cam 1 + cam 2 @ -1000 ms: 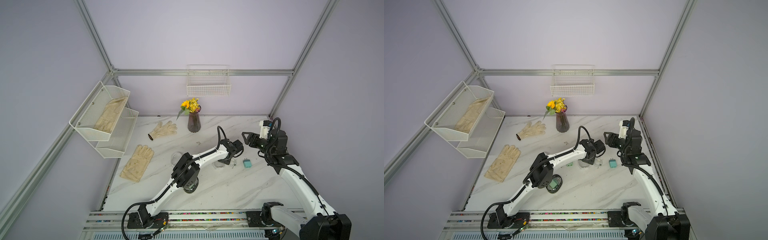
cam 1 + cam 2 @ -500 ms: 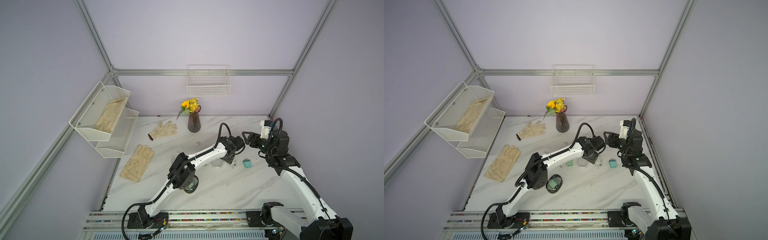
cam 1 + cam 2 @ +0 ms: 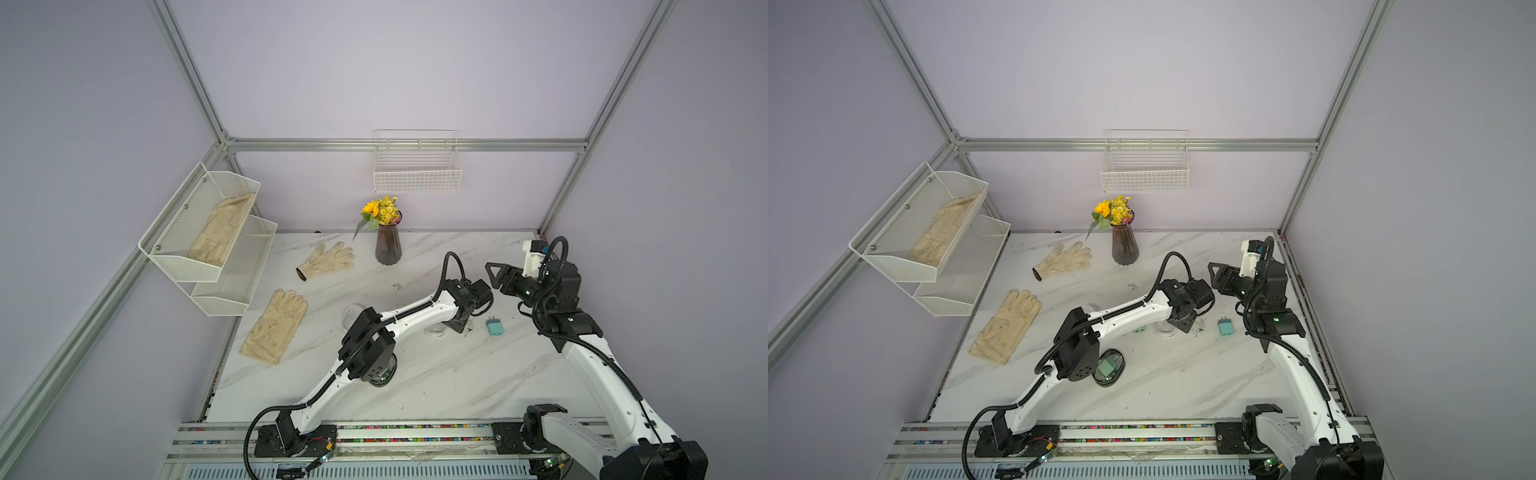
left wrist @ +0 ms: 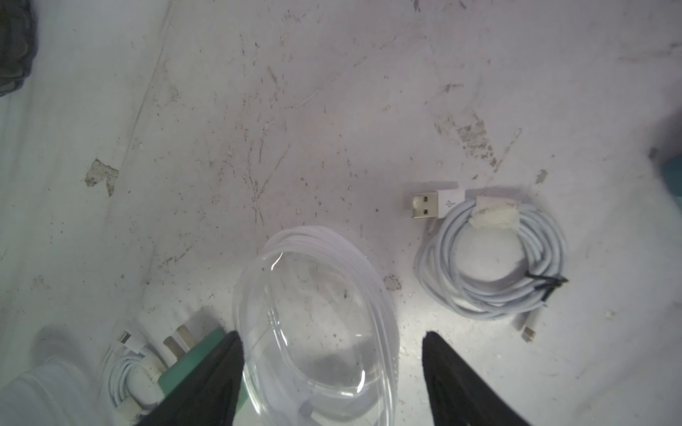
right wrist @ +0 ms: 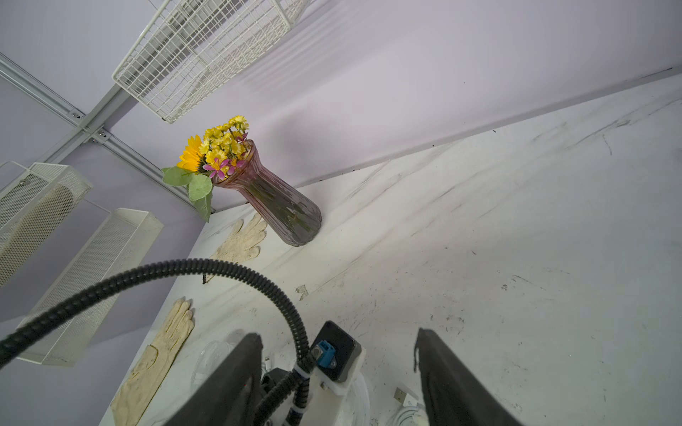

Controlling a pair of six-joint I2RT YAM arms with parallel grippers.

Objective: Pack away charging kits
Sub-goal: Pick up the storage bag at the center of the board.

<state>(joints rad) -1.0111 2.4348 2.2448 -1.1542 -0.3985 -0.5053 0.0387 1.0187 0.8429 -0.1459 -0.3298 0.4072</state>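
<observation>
Landmark: case [image 4: 317,332], oval, clear glossy plastic, on scuffed marble table [image 4: 295,110]. Astride case: left gripper [image 4: 332,369], black fingers [image 4: 206,391] spread, gripping nothing. Beside case: cable [image 4: 494,258], thin, white, coiled. Opposite side: mint adapter [image 4: 199,350], square, two-pronged. Near case: teal adapter [image 3: 494,327]. Aloft near case: right gripper [image 5: 337,333], agape, empty.

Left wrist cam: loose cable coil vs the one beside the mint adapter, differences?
The loose cable lies bare on the table; the other cable curls beside the mint adapter. The loose cable shows its USB plug and a black tie; the other cable shows neither. Both are thin white coils.
</observation>
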